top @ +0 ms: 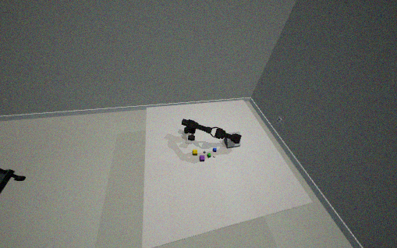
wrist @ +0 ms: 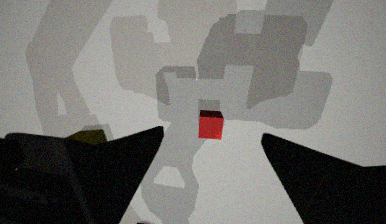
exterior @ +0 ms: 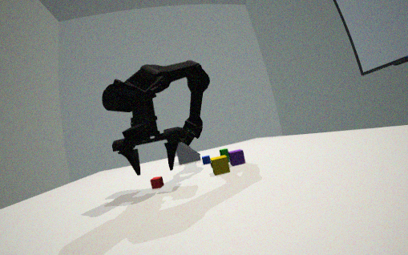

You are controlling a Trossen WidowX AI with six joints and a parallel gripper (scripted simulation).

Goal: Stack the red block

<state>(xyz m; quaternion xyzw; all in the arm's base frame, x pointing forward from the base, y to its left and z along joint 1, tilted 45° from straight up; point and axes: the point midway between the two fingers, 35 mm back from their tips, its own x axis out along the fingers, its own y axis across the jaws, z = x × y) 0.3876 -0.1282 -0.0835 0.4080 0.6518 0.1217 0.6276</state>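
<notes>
The red block (wrist: 211,125) is seen just below and right of the centre of the wrist frame, resting on the white surface (exterior: 318,192) between the two dark fingertips at the lower left and lower right. In the exterior view it lies at the lower centre-left, below the gripper (exterior: 153,160), which hangs above it with its jaws spread wide and nothing held.

The block is judged to be small, rigid and light, with flat faces and crisp edges, so it should not deform under a pinch. Its smooth sides may be slippery, so it is best taken on two opposite vertical faces, around mid-height, with the fingers squared to them. In the wrist view it appears slightly turned relative to the finger line (a small wrist rotation may be called for).

The green tower (exterior: 224,151) is only partly seen in the exterior view, right of centre, well apart from the red block. It is largely hidden behind the yellow cube (exterior: 220,164), with the purple cube (exterior: 236,157) just beside it on the right and the blue cube (exterior: 206,159) to the left. These neighbours crowd the tower, and a wide-open gripper coming down there could brush them or the tower itself. Nothing is seen standing near the red block, so the pick looks unobstructed
</notes>
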